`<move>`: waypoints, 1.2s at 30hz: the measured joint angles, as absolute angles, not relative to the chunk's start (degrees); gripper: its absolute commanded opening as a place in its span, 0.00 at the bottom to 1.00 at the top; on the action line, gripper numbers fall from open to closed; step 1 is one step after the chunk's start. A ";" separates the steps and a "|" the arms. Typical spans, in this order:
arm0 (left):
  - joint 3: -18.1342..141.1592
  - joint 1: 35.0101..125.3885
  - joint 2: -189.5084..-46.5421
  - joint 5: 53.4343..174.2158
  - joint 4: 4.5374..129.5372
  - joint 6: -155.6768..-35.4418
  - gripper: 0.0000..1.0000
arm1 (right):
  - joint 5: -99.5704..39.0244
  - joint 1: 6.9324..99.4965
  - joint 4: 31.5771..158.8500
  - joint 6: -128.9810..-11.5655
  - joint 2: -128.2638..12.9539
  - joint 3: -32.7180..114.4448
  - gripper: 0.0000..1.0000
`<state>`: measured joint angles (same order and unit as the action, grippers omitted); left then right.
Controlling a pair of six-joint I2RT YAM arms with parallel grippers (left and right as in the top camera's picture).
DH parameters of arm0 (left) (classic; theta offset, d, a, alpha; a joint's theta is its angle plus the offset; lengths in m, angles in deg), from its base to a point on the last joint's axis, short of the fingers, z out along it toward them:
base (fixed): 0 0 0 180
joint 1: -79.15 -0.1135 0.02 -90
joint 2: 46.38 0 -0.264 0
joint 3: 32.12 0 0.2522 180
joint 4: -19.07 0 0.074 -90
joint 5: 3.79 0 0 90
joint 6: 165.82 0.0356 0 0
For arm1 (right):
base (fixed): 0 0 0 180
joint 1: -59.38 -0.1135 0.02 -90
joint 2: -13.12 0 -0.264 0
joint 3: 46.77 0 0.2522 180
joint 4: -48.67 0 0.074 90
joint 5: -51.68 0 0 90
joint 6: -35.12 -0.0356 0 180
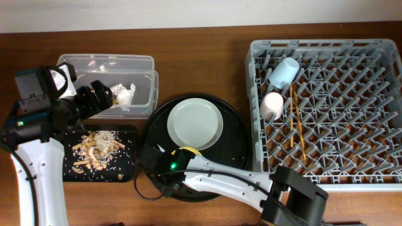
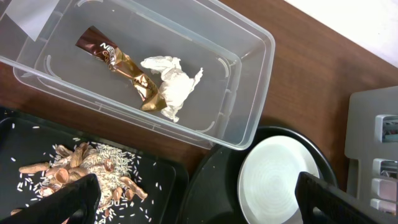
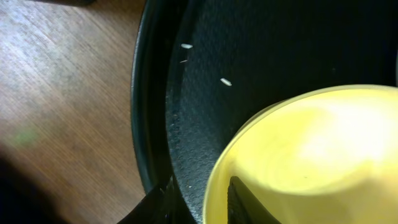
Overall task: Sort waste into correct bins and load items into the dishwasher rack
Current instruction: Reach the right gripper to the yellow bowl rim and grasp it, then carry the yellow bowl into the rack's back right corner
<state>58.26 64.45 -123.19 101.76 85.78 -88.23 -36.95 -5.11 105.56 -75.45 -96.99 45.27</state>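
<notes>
Yellow fills the lower right of my right wrist view. The bowl [image 3: 311, 149] sits on the round tray [image 3: 186, 112], and my right gripper [image 3: 202, 186] is set narrow astride its rim. One finger [image 3: 245, 202] is inside over the yellow and the other is outside over the black. A sliver of tray shows between the outer finger and the rim, so I am not pinched onto it. The tray's raised edge runs just beside that outer finger, with bare tabletop [image 3: 62, 81] beyond.

From overhead, the bowl is at the near edge of the round tray, just beside the plate [image 1: 195, 122], which lies flat nearer the middle. I cannot tell whether they touch. The round tray's other side comes up just beside the rack [image 1: 326, 45]. There the blue cup [image 1: 284, 71] and pink cup [image 1: 272, 105] sit along the side nearest the round tray, and the chopsticks [image 1: 295, 122] lie on the grid next to the pink cup.

My left gripper [image 2: 196, 183] hangs wide apart, holding nothing, above where the tub [image 2: 249, 106] meets the small tray [image 2: 165, 186]. In the tub the wrapper [image 2: 121, 65] and tissue [image 2: 171, 84] lie touching. Scraps [image 2: 81, 168] are heaped on the small tray. Tub, small tray and round tray crowd close, with only a narrow strip of wood between them.
</notes>
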 measured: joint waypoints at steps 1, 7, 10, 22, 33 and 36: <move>58.26 64.45 -123.19 101.76 85.78 -88.23 0.99 | -37.47 -5.11 105.21 -75.45 -96.99 45.27 0.29; 58.26 64.45 -123.19 101.76 85.78 -88.23 0.99 | -38.11 -5.11 106.59 -75.45 -96.99 43.87 0.27; 58.26 64.45 -123.19 101.76 85.78 -88.23 0.99 | -38.13 -5.11 106.57 -75.48 -96.99 43.45 0.14; 58.26 64.45 -123.19 101.76 85.78 -88.23 0.99 | -38.35 -5.13 107.62 -75.21 -96.99 43.41 0.04; 58.26 64.45 -123.19 101.76 85.80 -88.23 0.99 | -33.54 5.31 131.27 -64.11 -90.78 69.77 0.04; 58.26 64.45 -123.19 101.76 85.76 -88.23 0.99 | -28.21 19.96 131.79 -59.43 -83.26 71.71 0.04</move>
<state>58.26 64.45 -123.19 101.76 85.76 -88.23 -28.21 19.96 131.79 -59.43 -83.26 71.71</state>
